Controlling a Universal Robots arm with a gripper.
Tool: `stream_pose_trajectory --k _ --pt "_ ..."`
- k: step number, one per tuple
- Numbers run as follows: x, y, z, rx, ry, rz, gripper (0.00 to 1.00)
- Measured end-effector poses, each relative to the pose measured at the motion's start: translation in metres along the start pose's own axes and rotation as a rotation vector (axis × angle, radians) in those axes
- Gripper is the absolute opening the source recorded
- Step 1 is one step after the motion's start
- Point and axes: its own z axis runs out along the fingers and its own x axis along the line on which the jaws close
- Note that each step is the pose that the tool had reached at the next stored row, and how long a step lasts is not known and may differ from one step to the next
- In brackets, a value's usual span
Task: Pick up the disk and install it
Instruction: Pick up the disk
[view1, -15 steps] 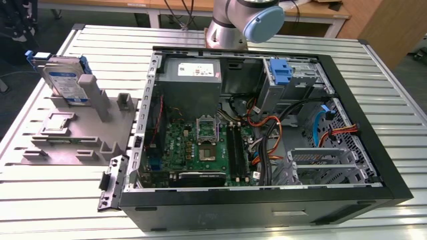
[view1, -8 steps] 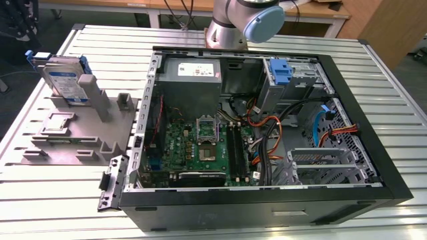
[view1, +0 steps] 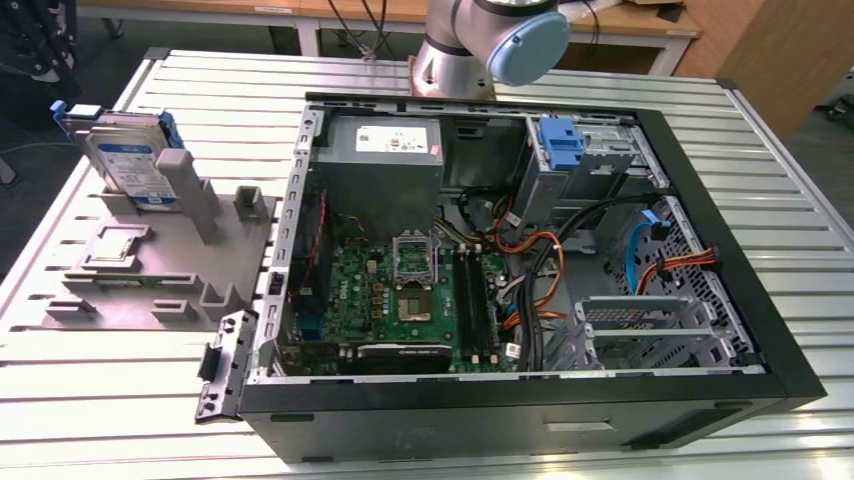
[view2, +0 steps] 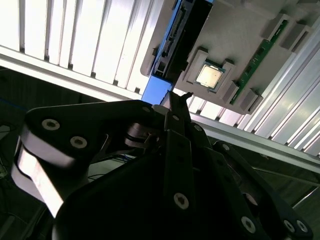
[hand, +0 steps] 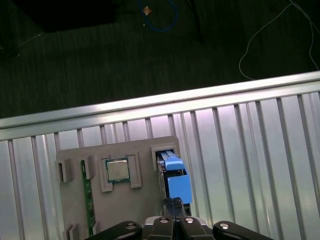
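The disk (view1: 130, 160) stands upright in its stand (view1: 147, 272), easy to grab; the end effector (hand: 172, 202) hangs above, closed, empty.

**Materials and surface finish**
The worktop (view1: 134, 400) is ribbed metal with a satin silver finish. The disk (view1: 123, 160) has a grey metal body, a paper-like label and a smooth blue plastic carrier. The holder block (view1: 147, 285) is matt grey plastic. The computer case (view1: 534, 425) has a matt black shell and bare grey sheet metal inside. The pincer (view2: 176, 97) is matt black with bright metal screw heads. The processor (hand: 118, 170) has a lightly reflective metal lid. The floor (hand: 100, 60) looks like dark, rough carpet.
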Motion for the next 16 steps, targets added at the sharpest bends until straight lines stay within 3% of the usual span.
stream_pose_trajectory --k 7,11,13,14,15,16 --pt "0.0 0.0001 0.0 0.0 0.0 0.0 0.11" --pt "0.0 0.0001 0.0 0.0 0.0 0.0 0.23" --pt "0.0 0.0001 0.0 0.0 0.0 0.0 0.35" --pt "0.0 0.0001 0.0 0.0 0.0 0.0 0.35" --pt "0.0 0.0001 0.0 0.0 0.0001 0.0 0.47" --pt "0.0 0.0001 0.0 0.0 0.0 0.0 0.47"
